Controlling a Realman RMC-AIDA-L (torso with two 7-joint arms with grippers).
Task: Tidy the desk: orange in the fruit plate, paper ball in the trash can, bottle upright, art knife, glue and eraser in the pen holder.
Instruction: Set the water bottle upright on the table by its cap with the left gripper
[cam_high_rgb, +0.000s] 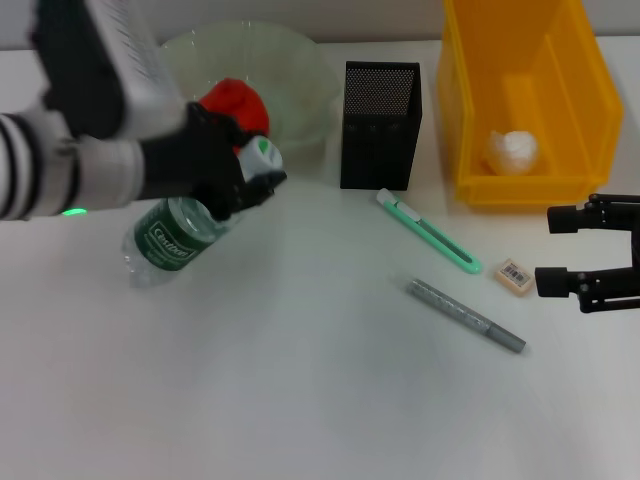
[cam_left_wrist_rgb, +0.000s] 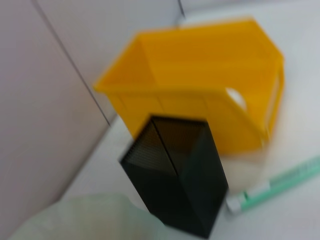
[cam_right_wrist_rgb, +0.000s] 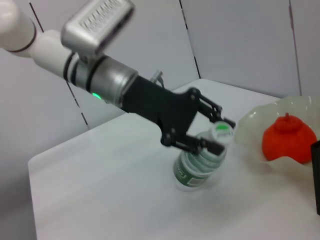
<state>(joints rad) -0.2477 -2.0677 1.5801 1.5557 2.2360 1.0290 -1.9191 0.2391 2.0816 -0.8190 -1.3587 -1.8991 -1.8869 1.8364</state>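
Left gripper (cam_high_rgb: 255, 178) jaws clamp the tilted bottle (cam_high_rgb: 178, 236); fruit plate (cam_high_rgb: 290, 75) at its 12 o'clock; right gripper (cam_high_rgb: 560, 250) jaws wide.

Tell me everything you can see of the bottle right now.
The bottle is clear plastic with a dark green label in white lettering and a white-green cap. It stands tilted on the white table, base down and cap leaning toward the fruit plate, not yet upright. The left gripper is shut on its neck just below the cap. Nothing else touches it; the orange lies in the plate behind it.
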